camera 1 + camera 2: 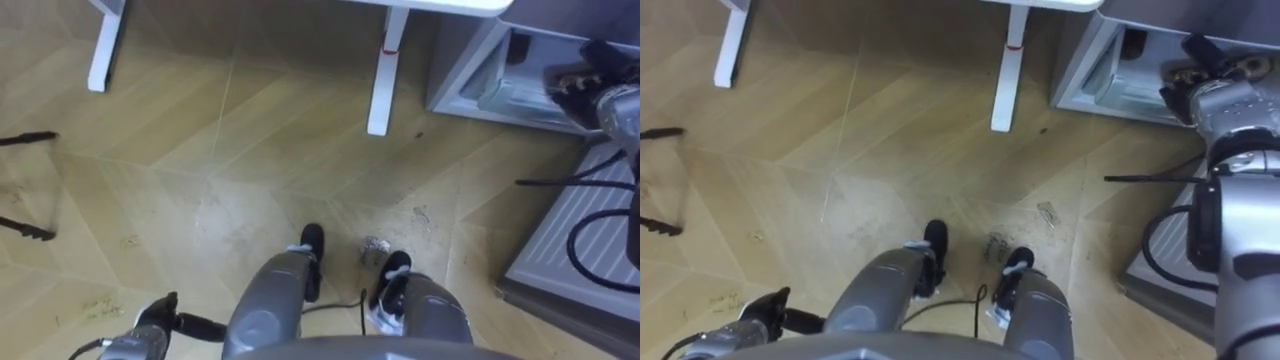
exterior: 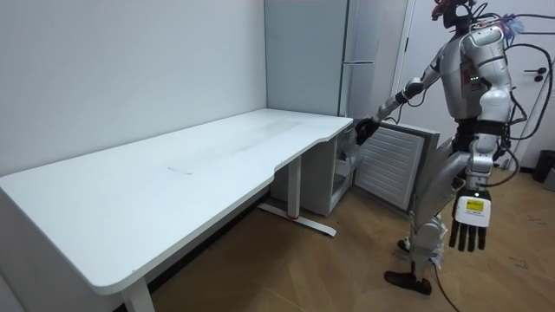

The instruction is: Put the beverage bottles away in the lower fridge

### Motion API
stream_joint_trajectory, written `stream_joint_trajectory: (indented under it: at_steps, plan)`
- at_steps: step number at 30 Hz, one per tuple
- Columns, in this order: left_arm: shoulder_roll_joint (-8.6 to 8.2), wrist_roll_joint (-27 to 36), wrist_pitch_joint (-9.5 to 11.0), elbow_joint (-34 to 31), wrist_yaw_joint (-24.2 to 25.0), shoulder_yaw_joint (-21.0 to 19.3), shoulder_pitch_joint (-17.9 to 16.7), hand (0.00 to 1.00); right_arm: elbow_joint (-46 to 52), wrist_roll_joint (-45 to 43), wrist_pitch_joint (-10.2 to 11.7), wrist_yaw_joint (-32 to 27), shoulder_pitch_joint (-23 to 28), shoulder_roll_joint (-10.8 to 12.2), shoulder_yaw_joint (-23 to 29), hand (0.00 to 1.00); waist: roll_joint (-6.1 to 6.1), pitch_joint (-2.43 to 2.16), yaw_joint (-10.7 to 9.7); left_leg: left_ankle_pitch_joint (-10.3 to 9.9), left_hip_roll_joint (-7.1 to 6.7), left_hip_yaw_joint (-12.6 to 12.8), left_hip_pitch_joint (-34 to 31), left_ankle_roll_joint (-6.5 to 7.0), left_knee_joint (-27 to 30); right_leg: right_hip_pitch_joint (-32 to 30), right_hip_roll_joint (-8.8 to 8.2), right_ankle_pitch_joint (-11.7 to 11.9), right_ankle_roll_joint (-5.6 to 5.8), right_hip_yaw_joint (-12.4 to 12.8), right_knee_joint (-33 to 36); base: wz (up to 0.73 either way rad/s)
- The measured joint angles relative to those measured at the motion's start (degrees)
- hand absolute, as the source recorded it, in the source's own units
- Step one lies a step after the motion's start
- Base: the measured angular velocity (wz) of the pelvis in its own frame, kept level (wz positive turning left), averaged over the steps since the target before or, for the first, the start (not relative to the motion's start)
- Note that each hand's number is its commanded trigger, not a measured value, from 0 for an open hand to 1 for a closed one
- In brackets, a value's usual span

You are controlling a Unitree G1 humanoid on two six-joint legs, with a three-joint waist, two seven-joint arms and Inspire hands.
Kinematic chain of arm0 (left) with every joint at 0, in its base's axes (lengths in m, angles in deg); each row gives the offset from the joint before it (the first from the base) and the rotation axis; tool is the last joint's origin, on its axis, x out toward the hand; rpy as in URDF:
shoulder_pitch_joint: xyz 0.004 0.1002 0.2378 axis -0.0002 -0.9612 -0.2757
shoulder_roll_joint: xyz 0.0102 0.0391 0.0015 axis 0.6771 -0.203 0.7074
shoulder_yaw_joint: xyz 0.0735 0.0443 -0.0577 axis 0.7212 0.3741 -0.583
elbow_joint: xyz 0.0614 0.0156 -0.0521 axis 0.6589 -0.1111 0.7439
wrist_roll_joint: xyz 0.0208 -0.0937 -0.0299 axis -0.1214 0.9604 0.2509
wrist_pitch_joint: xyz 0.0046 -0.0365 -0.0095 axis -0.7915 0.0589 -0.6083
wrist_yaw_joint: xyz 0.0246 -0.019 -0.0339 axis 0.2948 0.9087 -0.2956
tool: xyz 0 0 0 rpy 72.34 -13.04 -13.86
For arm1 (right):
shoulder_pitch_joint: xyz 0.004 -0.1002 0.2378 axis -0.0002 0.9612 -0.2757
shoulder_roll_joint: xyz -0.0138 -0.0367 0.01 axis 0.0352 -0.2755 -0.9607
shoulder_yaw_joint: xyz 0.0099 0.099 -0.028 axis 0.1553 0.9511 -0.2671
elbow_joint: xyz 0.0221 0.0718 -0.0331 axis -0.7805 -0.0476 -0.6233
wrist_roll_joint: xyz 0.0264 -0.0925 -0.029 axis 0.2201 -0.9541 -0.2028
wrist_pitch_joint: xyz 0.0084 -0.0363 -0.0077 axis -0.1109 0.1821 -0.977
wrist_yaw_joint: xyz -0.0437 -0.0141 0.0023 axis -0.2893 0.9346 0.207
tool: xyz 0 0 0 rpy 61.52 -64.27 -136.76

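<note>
The lower fridge [image 1: 470, 80] stands open at the upper right of the eye views, and its door [image 1: 585, 235] is swung out with the ribbed white inner side up. My right hand [image 1: 580, 75] is stretched out at the fridge opening, and in the room view the right hand [image 2: 365, 130] hovers above the top edge of the door [image 2: 395, 165]. Nothing I can make out sits in this hand. My left hand [image 2: 469, 227] hangs by my side with straight fingers and holds nothing. I stand on the wooden floor just in front of the open door.
A long white desk [image 2: 173, 173] runs along the wall to the fridge; its white legs [image 1: 385, 75] [image 1: 105, 45] stand on the floor ahead of me. Dark stand legs [image 1: 25, 140] lie at the far left. The tall upper fridge [image 2: 308, 52] rises behind.
</note>
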Motion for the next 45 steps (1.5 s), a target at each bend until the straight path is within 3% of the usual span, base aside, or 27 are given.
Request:
stream_joint_trajectory:
  at_steps: [3,8,9,11,13,17,20,23,28,36,40,45]
  plan:
    - [0.04,0.4,0.8,0.3,0.9,-0.2,-0.1,0.0,2.1,-0.5,1.5,3.6,5.2,0.1,0.0,0.0,0.03,-0.02,-0.2,0.0,0.13,-0.1,3.1,-0.05,-1.3,3.9,0.61,0.3,0.34,-0.3,-2.9,0.0]
    - [-0.58,2.6,1.8,0.6,0.8,-1.9,-0.4,0.0,12.4,-1.8,5.8,7.4,17.5,5.0,0.3,0.0,-0.51,-0.38,-3.2,-1.2,1.02,0.1,9.8,-0.59,-3.4,12.7,2.69,1.8,0.81,-0.5,-9.7,-0.06]
    - [-0.7,2.6,2.2,0.6,0.8,-2.2,-0.5,0.0,13.2,-1.7,6.0,8.0,19.0,5.7,0.3,0.0,-0.52,-0.43,-3.7,-1.4,1.06,0.1,10.7,-0.64,-3.7,13.9,2.84,1.9,0.88,-0.7,-10.5,0.0]
    - [-0.87,4.2,3.3,0.3,0.7,-2.3,-1.1,0.0,14.7,-1.6,6.1,8.6,24.8,8.6,0.3,0.0,-1.05,-1.48,-4.3,-1.9,1.07,0.4,14.4,-0.85,-5.4,17.4,3.2,1.8,1.1,-0.4,-12.4,-0.07]
    - [-1.45,4.5,3.9,0.3,0.5,-2.4,-1.3,0.0,15.5,-1.8,6.2,8.7,28.6,10.5,0.2,0.0,-1.08,-1.76,-4.5,-2.0,0.97,0.8,17.1,-1.01,-6.7,19.6,3.32,1.7,1.23,-0.1,-13.3,-0.17]
    - [-2.34,4.2,4.8,0.1,-0.4,-3.3,-2.1,0.0,16.2,-8.4,6.3,8.7,34.7,13.1,-0.2,0.0,-0.47,-2.12,-5.8,-2.4,0.9,1.5,21.0,-1.12,-7.7,23.4,3.36,1.5,1.56,0.1,-14.5,-0.05]
    - [-2.87,3.9,5.9,-1.0,-1.3,-4.2,-2.9,0.0,16.9,-13.1,8.0,8.9,38.1,13.9,-3.5,0.0,-0.39,-2.21,-5.9,-2.5,0.86,1.9,23.3,-1.14,-9.0,24.7,3.48,1.3,1.69,1.3,-14.9,-0.14]
    - [-3.42,3.8,6.3,-2.1,-2.0,-4.8,-4.0,0.0,16.9,-17.2,8.0,9.9,41.3,15.3,-4.9,0.0,-0.54,-2.15,-6.1,-3.0,0.92,1.8,25.3,-1.33,-9.5,26.5,3.74,1.2,1.83,1.4,-15.7,-0.03]
    - [-3.76,3.8,7.0,-2.3,-3.2,-5.2,-5.5,0.0,14.6,-21.2,8.0,10.4,43.9,17.4,-4.8,0.0,-0.51,-2.24,-7.6,-4.1,0.91,1.5,28.0,-1.33,-9.4,29.6,3.91,1.0,2.1,1.4,-16.4,-0.01]
    - [-4.07,3.7,7.0,-2.3,-3.0,-7.4,-7.6,0.0,10.2,-21.3,8.0,11.9,45.8,17.6,-4.3,0.0,0.16,-2.18,-8.7,-4.8,0.95,1.5,30.0,-1.32,-9.5,31.0,4.1,0.9,2.12,2.9,-16.5,-0.09]
    - [-4.85,3.6,7.1,-1.8,-2.7,-11.3,-9.1,0.0,6.3,-20.5,8.0,13.6,47.1,18.0,-3.4,0.0,0.07,-2.05,-8.9,-5.4,0.95,1.5,31.6,-1.35,-9.5,32.9,4.21,0.8,2.29,3.0,-17.3,-0.02]
    - [-4.97,3.7,7.1,-1.6,-2.4,-11.5,-10.1,0.0,3.4,-16.5,7.4,15.0,48.0,18.9,-1.7,0.0,-0.02,-1.99,-9.0,-5.8,0.89,1.6,32.5,-1.34,-9.5,33.9,4.17,0.6,2.49,3.0,-17.4,0.0]
